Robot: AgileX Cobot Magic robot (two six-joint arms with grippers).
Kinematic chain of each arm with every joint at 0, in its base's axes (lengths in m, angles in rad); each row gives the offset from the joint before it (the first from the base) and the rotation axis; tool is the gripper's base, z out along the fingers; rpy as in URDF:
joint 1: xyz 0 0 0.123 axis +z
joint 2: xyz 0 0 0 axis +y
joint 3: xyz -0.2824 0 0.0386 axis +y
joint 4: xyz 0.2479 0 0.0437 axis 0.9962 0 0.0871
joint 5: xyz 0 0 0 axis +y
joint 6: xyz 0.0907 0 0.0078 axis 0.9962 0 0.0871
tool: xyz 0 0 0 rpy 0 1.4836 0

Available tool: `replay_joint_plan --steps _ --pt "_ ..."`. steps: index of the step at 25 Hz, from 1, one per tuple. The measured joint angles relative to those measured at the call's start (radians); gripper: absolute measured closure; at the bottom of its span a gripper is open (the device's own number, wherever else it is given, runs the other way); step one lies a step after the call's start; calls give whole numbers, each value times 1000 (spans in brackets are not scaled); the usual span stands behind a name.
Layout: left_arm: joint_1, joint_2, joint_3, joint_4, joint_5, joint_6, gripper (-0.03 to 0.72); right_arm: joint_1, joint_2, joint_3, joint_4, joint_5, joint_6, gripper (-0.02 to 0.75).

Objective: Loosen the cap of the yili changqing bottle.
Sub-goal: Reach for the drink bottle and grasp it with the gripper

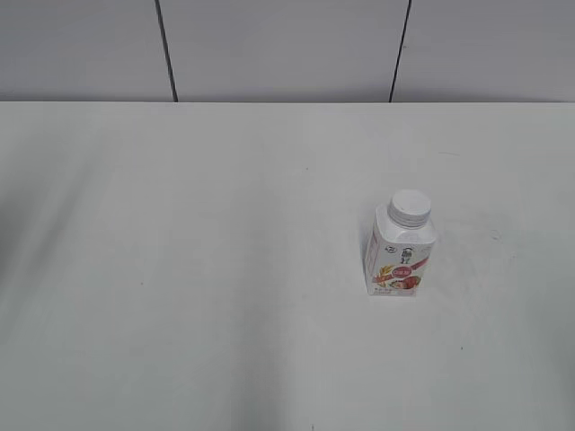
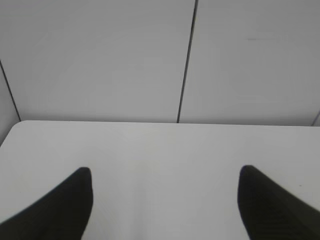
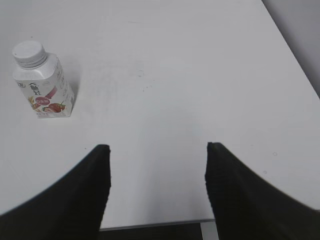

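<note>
The yili changqing bottle [image 1: 401, 254] stands upright on the white table, right of centre, white with a pink-red fruit label. Its white ribbed cap [image 1: 411, 206] sits on the neck. In the right wrist view the bottle [image 3: 44, 87] and cap [image 3: 29, 52] are at the upper left, well away from my right gripper [image 3: 157, 149], which is open and empty over the table's near edge. My left gripper [image 2: 165, 172] is open and empty over bare table; the bottle is out of its view. Neither gripper shows in the exterior view.
The white table [image 1: 225, 269] ends at a grey panelled wall [image 1: 287, 45] at the back. Its near edge and right edge [image 3: 295, 60] show in the right wrist view. The left wrist view shows the table's far edge and rounded left corner [image 2: 15, 127].
</note>
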State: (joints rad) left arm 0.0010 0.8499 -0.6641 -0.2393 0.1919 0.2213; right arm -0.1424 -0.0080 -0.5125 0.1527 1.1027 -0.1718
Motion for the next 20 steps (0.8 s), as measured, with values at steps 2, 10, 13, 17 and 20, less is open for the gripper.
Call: replay_joint_plan --steps 2,10,13,17,20 --pt "-24 86 1 -4 -75 4 144 0 0 0 0 -1 0 256" --pt "-203 393 1 -7 -385 8 144 0 0 0 -3 -1 0 256" --pt "-228 468 2 100 -465 -65 144 0 0 0 -3 -1 0 257" --pt "-194 569 10 486 -615 -413 144 0 0 0 -3 -1 0 257" --pt "-124 658 10 838 -833 -660 144 0 0 0 -3 -1 0 257"
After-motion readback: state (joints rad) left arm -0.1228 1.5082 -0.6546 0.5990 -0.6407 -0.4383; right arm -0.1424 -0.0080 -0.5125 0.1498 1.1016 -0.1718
